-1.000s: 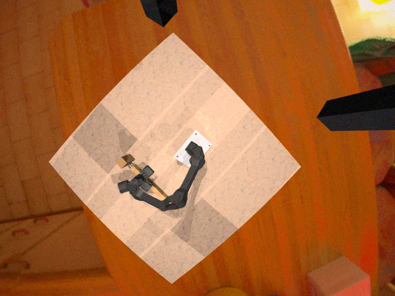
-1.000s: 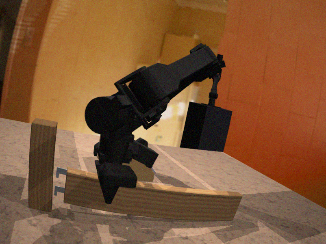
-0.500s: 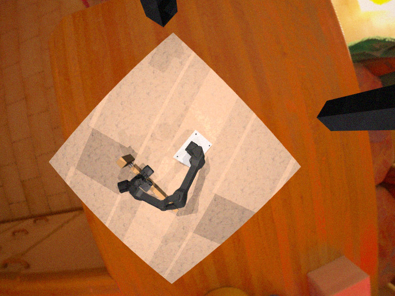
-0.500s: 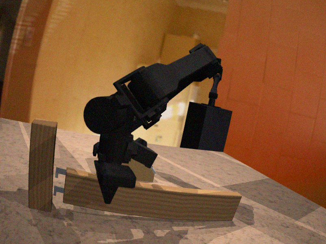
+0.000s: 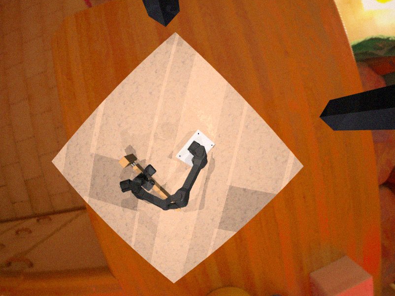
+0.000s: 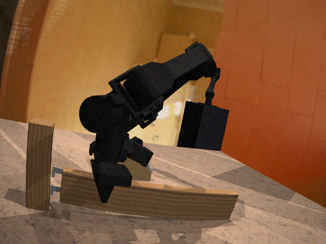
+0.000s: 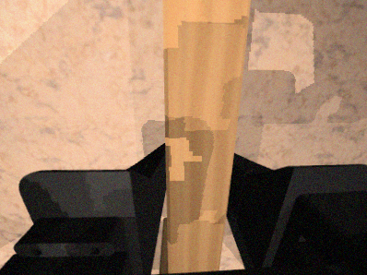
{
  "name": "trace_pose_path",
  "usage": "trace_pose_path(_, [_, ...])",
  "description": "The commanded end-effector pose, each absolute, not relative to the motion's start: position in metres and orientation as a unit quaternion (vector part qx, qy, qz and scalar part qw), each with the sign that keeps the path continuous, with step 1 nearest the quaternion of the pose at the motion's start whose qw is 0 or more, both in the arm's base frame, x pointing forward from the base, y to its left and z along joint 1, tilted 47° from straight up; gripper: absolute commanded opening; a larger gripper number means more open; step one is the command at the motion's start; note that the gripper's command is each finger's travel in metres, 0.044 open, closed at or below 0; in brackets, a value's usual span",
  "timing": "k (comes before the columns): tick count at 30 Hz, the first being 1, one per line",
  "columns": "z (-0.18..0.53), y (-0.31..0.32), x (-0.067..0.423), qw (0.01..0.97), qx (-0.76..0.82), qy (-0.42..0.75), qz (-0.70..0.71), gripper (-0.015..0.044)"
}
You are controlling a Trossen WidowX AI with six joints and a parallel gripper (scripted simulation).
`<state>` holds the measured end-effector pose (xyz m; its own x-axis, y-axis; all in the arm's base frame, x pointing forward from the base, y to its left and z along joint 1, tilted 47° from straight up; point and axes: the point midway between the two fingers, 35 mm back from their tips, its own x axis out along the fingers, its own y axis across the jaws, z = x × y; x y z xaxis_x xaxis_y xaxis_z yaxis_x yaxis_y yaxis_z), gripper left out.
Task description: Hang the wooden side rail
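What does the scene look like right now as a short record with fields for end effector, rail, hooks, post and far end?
end effector: shut on the rail, near its hook end
rail: tilted, hook end raised
hooks: two, at the post's face; whether they sit on pins cannot be told
post: upright on the table
far end: resting on the table

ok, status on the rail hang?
Hand shut on the side rail, near its hook end. Hooks right at the post; seating on pins not visible. Hook end lifted, far end on table. Nothing in the way.
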<state>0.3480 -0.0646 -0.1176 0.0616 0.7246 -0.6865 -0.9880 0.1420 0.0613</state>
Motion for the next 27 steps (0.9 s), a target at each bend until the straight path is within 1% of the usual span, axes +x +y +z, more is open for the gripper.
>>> trace_pose_path(1, [-0.1172,-0.0687,0.3484,0.696,-0.223,0.298,0.614,0.0000])
trace_pose_path(27, [-0.1194,-0.0702,0.3480,0.696,-0.223,0.298,0.614,0.0000])
